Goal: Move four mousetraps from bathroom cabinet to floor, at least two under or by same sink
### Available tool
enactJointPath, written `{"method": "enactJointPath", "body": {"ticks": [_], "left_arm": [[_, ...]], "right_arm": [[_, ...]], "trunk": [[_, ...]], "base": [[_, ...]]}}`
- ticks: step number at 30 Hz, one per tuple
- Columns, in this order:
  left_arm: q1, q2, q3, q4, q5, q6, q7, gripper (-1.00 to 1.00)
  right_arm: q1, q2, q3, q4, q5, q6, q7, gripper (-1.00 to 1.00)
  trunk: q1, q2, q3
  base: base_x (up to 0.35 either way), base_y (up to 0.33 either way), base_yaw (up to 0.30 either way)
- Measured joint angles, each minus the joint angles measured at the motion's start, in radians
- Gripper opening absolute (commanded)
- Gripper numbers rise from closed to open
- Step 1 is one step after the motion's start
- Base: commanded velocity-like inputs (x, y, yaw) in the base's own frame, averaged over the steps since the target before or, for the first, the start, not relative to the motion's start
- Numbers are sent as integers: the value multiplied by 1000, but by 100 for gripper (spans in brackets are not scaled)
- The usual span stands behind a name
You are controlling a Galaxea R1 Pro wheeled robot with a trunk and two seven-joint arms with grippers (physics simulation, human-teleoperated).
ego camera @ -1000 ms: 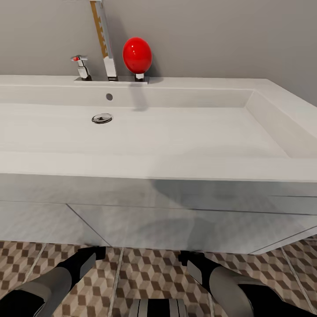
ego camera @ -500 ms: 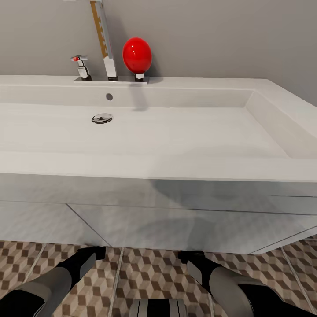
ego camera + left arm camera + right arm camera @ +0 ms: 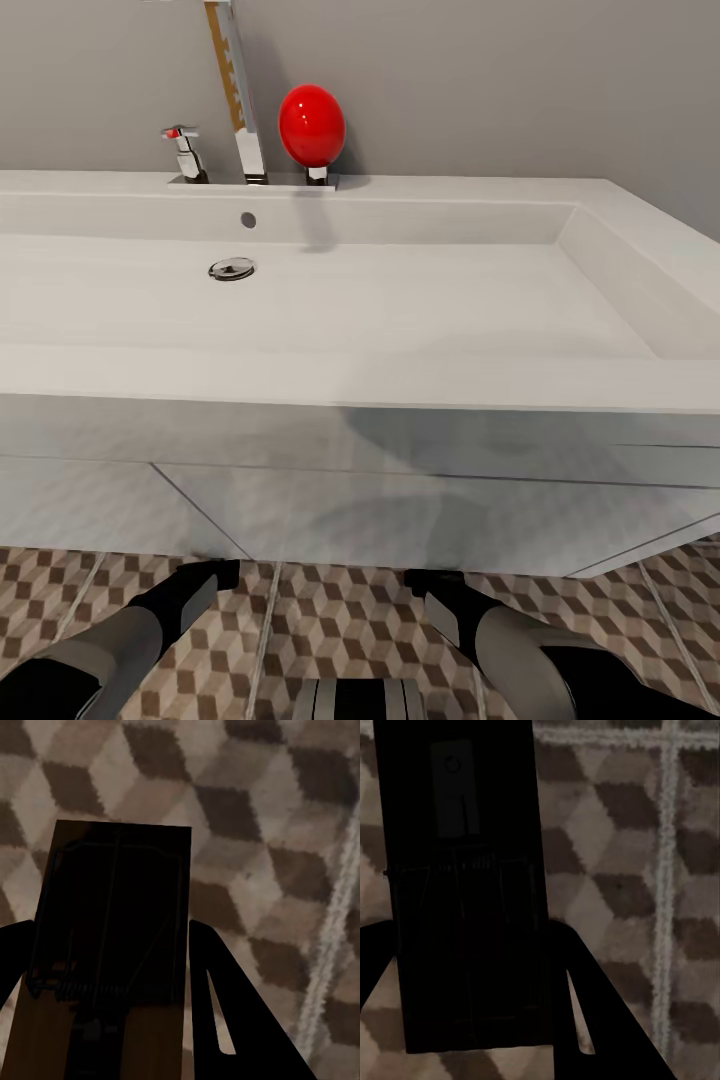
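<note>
Mousetraps sit in both grippers: in the left wrist view a flat rectangular brown wooden mousetrap [image 3: 112, 945] with dark wire parts lies between the two black fingers [image 3: 225, 1012] of the left gripper [image 3: 109, 997], its long edges touching them, its far end reaching out over the cube-patterned brown, beige and cream tiled bathroom floor [image 3: 262, 810]. In the right wrist view a second mousetrap [image 3: 461, 885], shadowed nearly black, is pinched the same way between the fingers [image 3: 592, 1005] of the right gripper [image 3: 465, 1005], with a pale grout line running just beside it. Whether either board touches the tiles cannot be told. In the head view both dark-and-grey forearms reach forward and down at the lower edge, the left gripper [image 3: 205, 580] and right gripper [image 3: 435, 590] low over the floor [image 3: 330, 620], close to the foot of the white flat-fronted vanity [image 3: 400, 500]. Above it juts the front rim of the wide white rectangular bathroom sink [image 3: 400, 300], overhanging the grippers. At the sink's back edge stand a chrome faucet [image 3: 250, 150], a small chrome tap handle [image 3: 187, 152] and a glossy red egg-shaped knob [image 3: 311, 125], against a grey wall [image 3: 520, 90]. Open tiled floor lies to either side of the arms.
</note>
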Motion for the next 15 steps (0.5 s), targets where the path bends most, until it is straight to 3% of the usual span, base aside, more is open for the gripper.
{"method": "enactJointPath", "body": {"ticks": [6, 15], "left_arm": [[0, -1, 5, 0, 2, -1, 0, -100], [0, 0, 2, 0, 1, -1, 0, -100]], "right_arm": [[2, 0, 1, 0, 0, -44, 0, -100], [2, 0, 2, 0, 0, -49, 0, -100]], "trunk": [[0, 0, 0], [0, 0, 0]], "base": [[0, 0, 0], [0, 0, 0]]}}
